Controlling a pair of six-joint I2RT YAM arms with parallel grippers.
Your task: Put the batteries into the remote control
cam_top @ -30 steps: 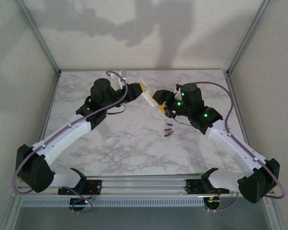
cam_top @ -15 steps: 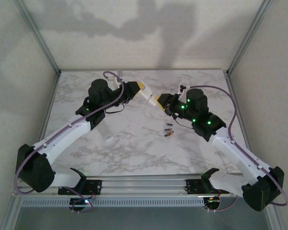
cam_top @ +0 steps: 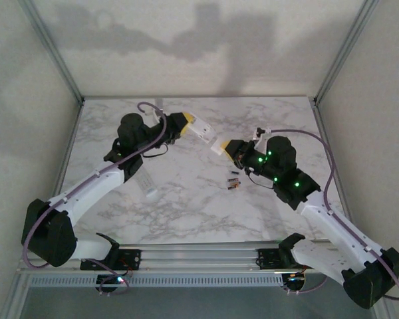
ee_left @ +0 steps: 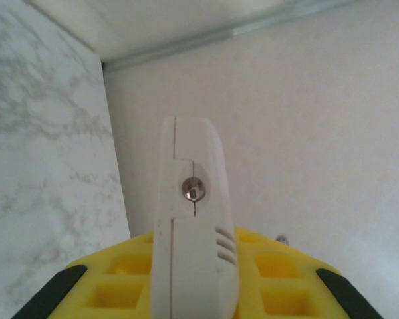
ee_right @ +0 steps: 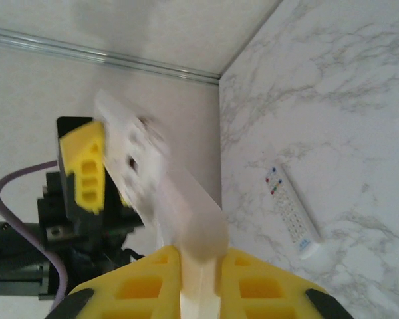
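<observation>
**Task status: loading not begun.**

1. The small dark cylindrical batteries [cam_top: 233, 181] with orange bands lie loose in a close group on the grey-veined marble table [cam_top: 186, 219]. In the top view they are right of centre, near the right wrist, and neither gripper touches them.

2. The long, slim white remote control [cam_top: 147, 185] with rows of small buttons lies flat on the table, left of centre in the top view, just beside the left forearm. In the right wrist view it appears at the right of the frame, buttons up. Its back faces the table, so it cannot be told whether the battery cover is on or off.

3. Both end effectors hold a different remote control, the shorter white one to be loaded, raised above the table in the upper middle of the top view.
   - The left gripper [cam_top: 185, 124] is clamped on one end. In the left wrist view, yellow pads press both sides, and a metal screw [ee_left: 193, 189] sits on the edge facing the camera.
   - The right gripper [cam_top: 225, 147] is closed narrowly on the opposite end. In the right wrist view, the body fills the gap between the yellow pads. Its far part is blurred, so its face cannot be read.

4. Remaining steps, by judgement: pull the cover off the held remote control with the right gripper, seat each battery, and refit the cover.
</observation>
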